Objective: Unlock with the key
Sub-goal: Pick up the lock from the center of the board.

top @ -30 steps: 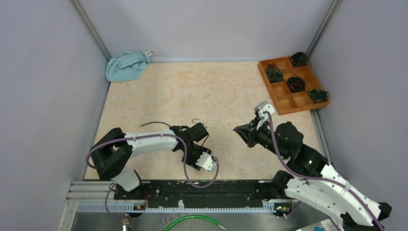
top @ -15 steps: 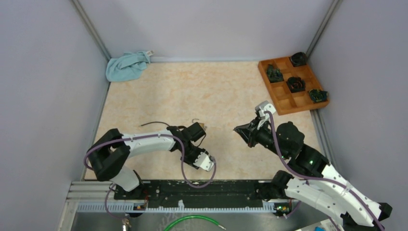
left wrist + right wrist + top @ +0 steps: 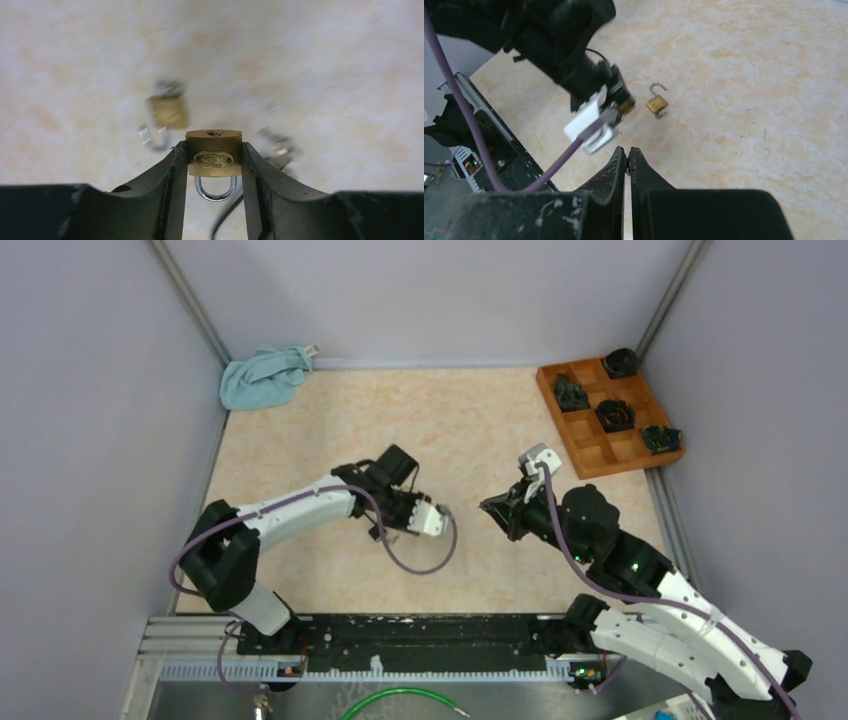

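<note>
While the left gripper [image 3: 213,146] clamps a brass padlock [image 3: 214,141], its emblem [image 3: 213,159] seems illegible; right gripper [image 3: 625,151] closed.

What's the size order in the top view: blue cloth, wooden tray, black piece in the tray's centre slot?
1. wooden tray, clearly largest
2. blue cloth
3. black piece, smallest by far

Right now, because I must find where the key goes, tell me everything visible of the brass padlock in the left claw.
The rectangular brass padlock is pinched by its sides between the left claw's black fingers, off the beige tabletop. An embossed oval plate marks its face. Its silver shackle looks shut and points toward the wrist; the keyhole end is in view, no key in it.
</note>
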`<state>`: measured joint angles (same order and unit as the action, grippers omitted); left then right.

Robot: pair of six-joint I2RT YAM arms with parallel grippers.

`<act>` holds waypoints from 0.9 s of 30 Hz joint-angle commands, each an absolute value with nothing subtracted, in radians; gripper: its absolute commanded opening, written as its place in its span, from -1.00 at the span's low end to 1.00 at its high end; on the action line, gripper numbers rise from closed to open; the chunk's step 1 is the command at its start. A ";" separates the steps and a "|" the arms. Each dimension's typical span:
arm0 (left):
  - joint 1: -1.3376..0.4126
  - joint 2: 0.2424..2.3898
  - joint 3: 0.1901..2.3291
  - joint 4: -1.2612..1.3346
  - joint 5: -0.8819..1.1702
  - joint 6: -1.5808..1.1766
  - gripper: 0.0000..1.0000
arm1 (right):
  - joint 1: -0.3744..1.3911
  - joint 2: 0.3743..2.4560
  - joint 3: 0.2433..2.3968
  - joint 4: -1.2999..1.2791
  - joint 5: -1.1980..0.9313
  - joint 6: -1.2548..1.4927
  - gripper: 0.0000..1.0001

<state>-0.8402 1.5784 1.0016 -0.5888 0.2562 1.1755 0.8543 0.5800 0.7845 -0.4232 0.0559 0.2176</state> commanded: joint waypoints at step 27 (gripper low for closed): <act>-0.591 0.949 1.190 -0.425 0.594 0.945 -1.00 | 0.772 0.864 1.006 0.065 -0.137 0.351 -1.00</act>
<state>-0.5777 1.0214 1.2999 -0.6483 0.4770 1.0126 0.7746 0.8543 0.9512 -0.0727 -0.0795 0.3344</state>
